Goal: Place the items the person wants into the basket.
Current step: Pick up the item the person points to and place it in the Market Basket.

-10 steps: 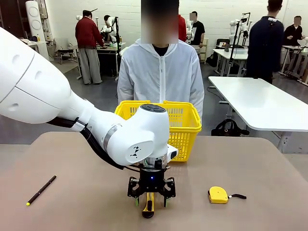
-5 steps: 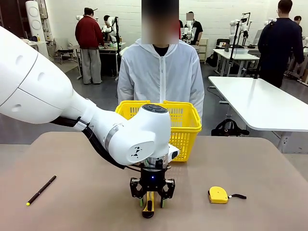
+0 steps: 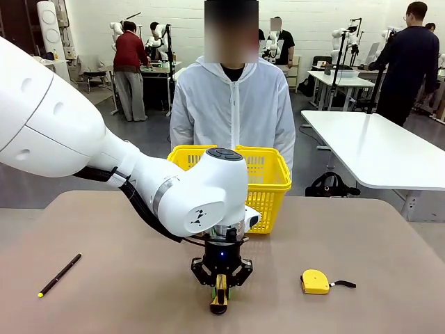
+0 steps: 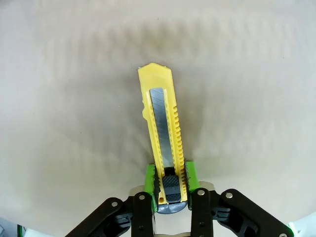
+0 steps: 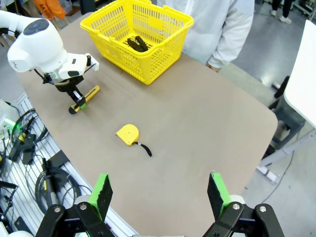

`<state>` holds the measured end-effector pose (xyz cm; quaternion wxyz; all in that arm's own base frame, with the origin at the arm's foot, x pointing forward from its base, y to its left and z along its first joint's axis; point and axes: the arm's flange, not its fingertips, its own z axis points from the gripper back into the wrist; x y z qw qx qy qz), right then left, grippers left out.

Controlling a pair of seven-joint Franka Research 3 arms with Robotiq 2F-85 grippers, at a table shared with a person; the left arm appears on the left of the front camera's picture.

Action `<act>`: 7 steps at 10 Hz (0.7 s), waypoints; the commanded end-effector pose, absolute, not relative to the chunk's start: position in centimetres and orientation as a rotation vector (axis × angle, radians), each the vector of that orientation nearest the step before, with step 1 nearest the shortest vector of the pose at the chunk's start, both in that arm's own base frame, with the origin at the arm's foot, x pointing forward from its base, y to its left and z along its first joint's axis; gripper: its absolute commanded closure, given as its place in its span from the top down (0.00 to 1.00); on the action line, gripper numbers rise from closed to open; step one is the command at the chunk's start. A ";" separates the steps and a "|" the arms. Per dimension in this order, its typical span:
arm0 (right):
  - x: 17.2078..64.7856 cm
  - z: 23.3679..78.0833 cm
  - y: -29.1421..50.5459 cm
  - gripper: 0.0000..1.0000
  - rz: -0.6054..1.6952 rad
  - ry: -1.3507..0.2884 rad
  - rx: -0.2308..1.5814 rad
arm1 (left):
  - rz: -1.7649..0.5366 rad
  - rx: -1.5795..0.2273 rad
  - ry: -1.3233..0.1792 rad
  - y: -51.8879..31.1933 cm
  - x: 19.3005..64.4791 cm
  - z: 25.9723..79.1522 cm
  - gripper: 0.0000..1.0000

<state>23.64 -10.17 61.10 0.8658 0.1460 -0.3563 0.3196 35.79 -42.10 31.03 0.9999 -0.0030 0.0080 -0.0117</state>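
Note:
My left gripper (image 3: 220,284) points down at the table's near middle, shut on the black end of the yellow-and-black utility knife (image 3: 220,298). In the left wrist view its green pads (image 4: 151,181) press both sides of the knife (image 4: 160,123), which lies flat on the table. The yellow basket (image 3: 268,182) stands behind it, in front of the person (image 3: 233,104) in the white jacket. A dark object (image 5: 137,43) lies inside the basket (image 5: 148,64); I cannot tell what it is. The marker pen lies at the near left. My right gripper (image 5: 160,195) hangs open, high over the table's right edge.
A round yellow tape measure (image 3: 315,281) lies to the right of the knife. A thin black pen with a yellow tip (image 3: 59,275) lies at the near left. The left arm's big white links (image 3: 104,160) fill the left half of the front view.
The left gripper's fingers, open on either side of the knife a second ago, have shut on it. The knife stays on the table.

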 end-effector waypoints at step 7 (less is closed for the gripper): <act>23.8 61.1 -10.2 1.00 0.668 -0.737 0.308 | -0.077 -0.013 0.085 -40.2 34.9 37.9 0.00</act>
